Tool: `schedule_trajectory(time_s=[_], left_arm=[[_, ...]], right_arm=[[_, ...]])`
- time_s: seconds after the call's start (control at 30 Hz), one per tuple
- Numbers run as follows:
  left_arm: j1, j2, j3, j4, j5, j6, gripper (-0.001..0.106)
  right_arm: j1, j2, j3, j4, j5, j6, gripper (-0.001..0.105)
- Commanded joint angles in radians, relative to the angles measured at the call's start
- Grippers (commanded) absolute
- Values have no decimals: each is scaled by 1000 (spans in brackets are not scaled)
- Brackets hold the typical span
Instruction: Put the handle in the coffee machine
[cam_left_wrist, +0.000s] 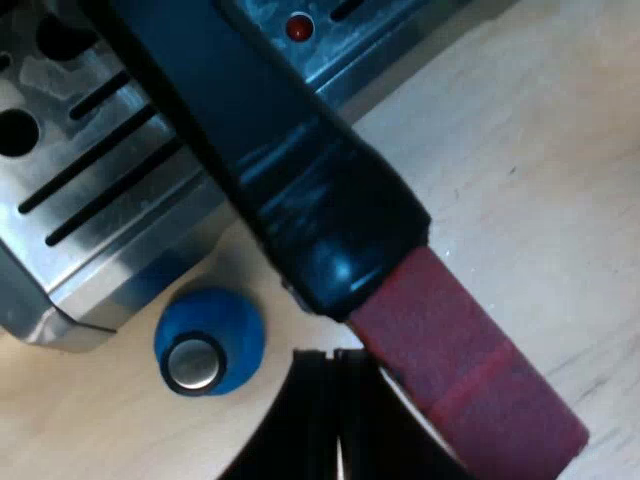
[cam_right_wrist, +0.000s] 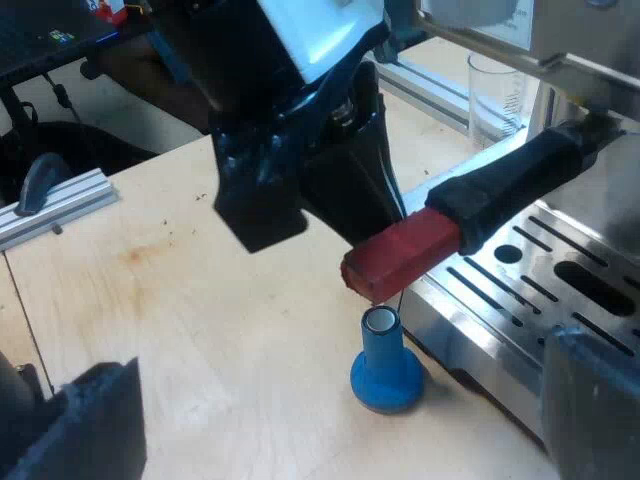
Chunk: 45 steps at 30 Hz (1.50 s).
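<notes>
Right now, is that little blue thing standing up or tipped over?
Upright. The tamper stands on its wide base on the table, silver end up, by the machine.

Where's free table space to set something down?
Free: bare table between the blue tamper and the aluminium rail. Crowded: at the machine's drip tray, where the left gripper, the red-ended handle and the tamper bunch together.

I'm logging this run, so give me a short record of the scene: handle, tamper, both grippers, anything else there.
handle: dark, red-ended, reaching from the machine front out over the drip tray
left gripper: shut, beside the red end
right gripper: open, holding nothing
tamper: blue, upright on the table, by the tray
measuring glass: beside the machine
</notes>
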Motion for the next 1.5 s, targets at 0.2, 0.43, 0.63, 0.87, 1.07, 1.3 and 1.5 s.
schedule_trajectory(time_s=[0.2,0.43,0.63,0.87,1.07,1.3,1.5], left_arm=[[-12,-31,-26,-11,353,189,0],[103,-106,-26,15,264,234,0],[198,-126,-26,61,262,239,0],[321,-217,-26,115,262,301,0],[363,-335,-26,152,262,337,0],[465,-466,-26,198,262,382,0],[531,-549,-26,198,262,388,7]], right_arm=[[2,-12,-7,-5,1,-3,81],[2,-12,-7,-5,1,5,81],[2,-12,-7,-5,1,5,81],[2,-12,-7,-2,27,87,81],[2,-12,-7,71,84,89,81],[0,-7,-44,151,106,102,81],[-36,-7,-157,321,182,102,81]])
